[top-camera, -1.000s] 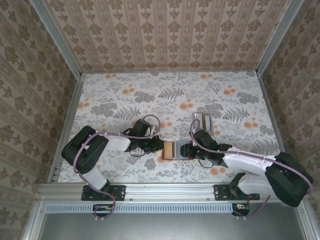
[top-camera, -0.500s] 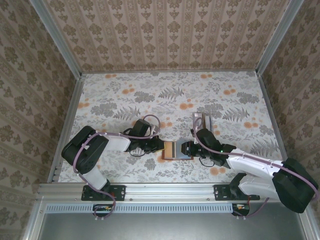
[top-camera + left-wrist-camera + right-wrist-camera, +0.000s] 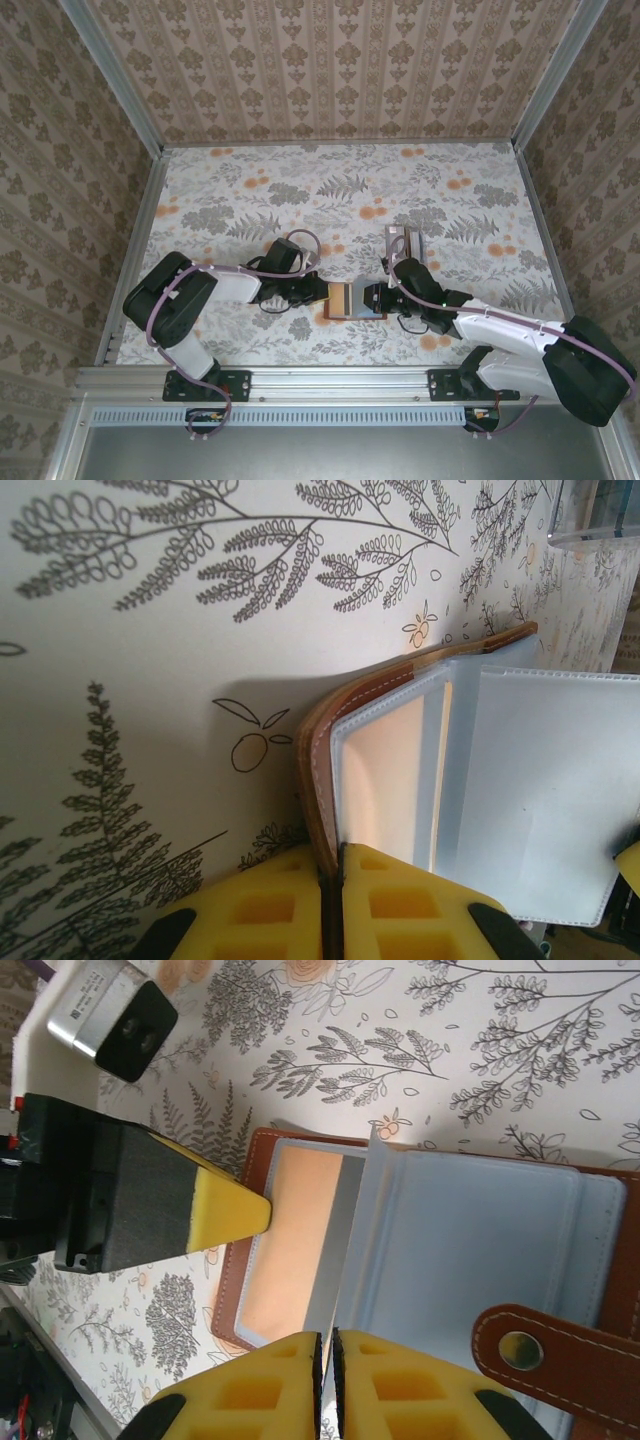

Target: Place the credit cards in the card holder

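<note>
The card holder (image 3: pixel 352 300), reddish-brown leather with clear plastic sleeves, lies open on the flowered table between both arms. My left gripper (image 3: pixel 325 293) is shut on the edge of its left leather cover (image 3: pixel 318 750), which curls up off the table. My right gripper (image 3: pixel 327 1345) is shut on the edge of one clear sleeve (image 3: pixel 470 1230), which stands up from the spine. A tan face (image 3: pixel 290 1250) shows in the left pocket. The left fingertip (image 3: pixel 228 1212) rests at that pocket's edge. A small pile of credit cards (image 3: pixel 405 243) lies behind the right gripper.
The holder's strap with a metal snap (image 3: pixel 528 1348) lies at its right end. The table's metal rails (image 3: pixel 140 250) and papered walls close in the sides and back. Open table stretches behind the holder.
My right gripper's jaws have closed onto the clear sleeve, and that arm has risen slightly. The left gripper and the card holder have stayed in place.
</note>
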{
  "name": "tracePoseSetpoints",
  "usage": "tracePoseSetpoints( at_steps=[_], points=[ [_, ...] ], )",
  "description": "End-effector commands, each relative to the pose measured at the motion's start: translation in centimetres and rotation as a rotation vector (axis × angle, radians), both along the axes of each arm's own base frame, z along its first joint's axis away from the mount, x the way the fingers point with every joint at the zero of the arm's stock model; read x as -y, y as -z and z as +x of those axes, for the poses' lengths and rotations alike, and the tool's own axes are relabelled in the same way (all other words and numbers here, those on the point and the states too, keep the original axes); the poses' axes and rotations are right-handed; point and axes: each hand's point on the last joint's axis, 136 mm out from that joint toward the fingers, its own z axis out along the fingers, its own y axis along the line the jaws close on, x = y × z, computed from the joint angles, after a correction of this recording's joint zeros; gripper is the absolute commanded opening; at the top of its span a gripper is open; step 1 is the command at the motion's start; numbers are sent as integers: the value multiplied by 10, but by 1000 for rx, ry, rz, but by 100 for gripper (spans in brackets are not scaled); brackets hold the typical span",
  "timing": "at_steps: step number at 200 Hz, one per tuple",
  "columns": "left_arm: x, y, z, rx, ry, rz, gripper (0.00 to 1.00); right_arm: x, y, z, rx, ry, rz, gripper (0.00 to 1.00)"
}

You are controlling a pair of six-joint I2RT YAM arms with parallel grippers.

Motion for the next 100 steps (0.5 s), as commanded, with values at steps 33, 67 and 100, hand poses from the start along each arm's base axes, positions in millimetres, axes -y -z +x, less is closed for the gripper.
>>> tracePoseSetpoints(
  at_steps=[33,67,100],
  points=[
    [-4,9,-5,-25,-6,55,10,-15,-8,0,25,-62,71,26],
    [-4,10,-4,-25,-6,53,10,-19,1,2,-6,-69,56,17],
    [-2,8,-1,-17,-17,37,10,-31,8,5,-33,-95,92,17]
  ],
)
